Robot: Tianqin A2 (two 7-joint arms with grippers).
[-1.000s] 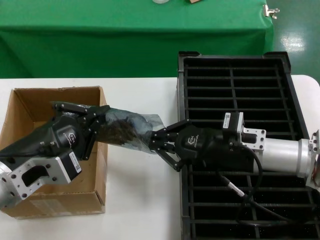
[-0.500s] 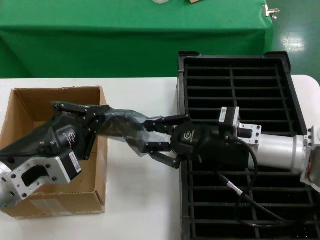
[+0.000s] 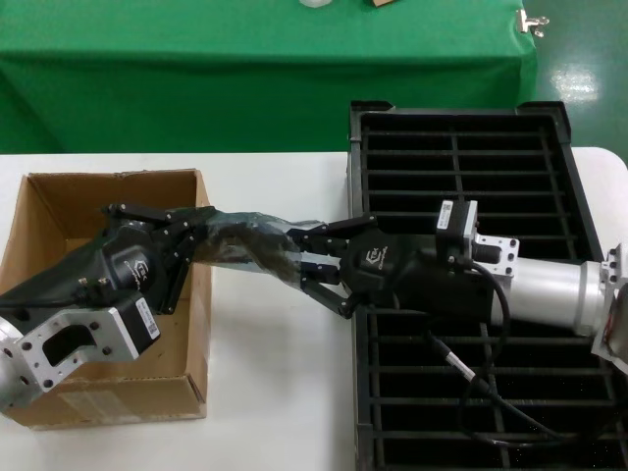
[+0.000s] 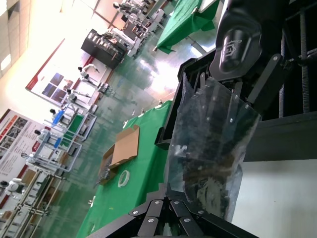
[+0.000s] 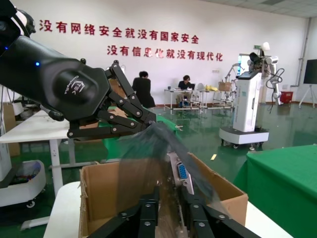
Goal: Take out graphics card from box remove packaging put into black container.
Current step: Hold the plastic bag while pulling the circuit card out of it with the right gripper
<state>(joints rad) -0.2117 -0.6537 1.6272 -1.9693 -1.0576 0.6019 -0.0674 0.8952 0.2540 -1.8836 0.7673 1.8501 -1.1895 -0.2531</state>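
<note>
The packaging (image 3: 250,245), a dark crinkly bag, hangs stretched between both grippers above the white table, just right of the brown box (image 3: 59,196). My left gripper (image 3: 201,235) is over the box's right wall, shut on the bag's near end (image 4: 213,144). My right gripper (image 3: 294,257) reaches in from over the black container (image 3: 549,147). It is part open at the bag's open end, on the graphics card. The card's silver bracket with the blue port (image 5: 181,172) shows between the right gripper's (image 5: 170,196) fingers, under the film (image 5: 143,148).
A green-draped table (image 3: 245,69) runs along the back. The white table (image 3: 275,392) lies between box and container. The right arm's black cable (image 3: 471,383) loops over the container's near slots.
The right gripper rose to the bag's end and opened part way. The left gripper has held still with the bag.
</note>
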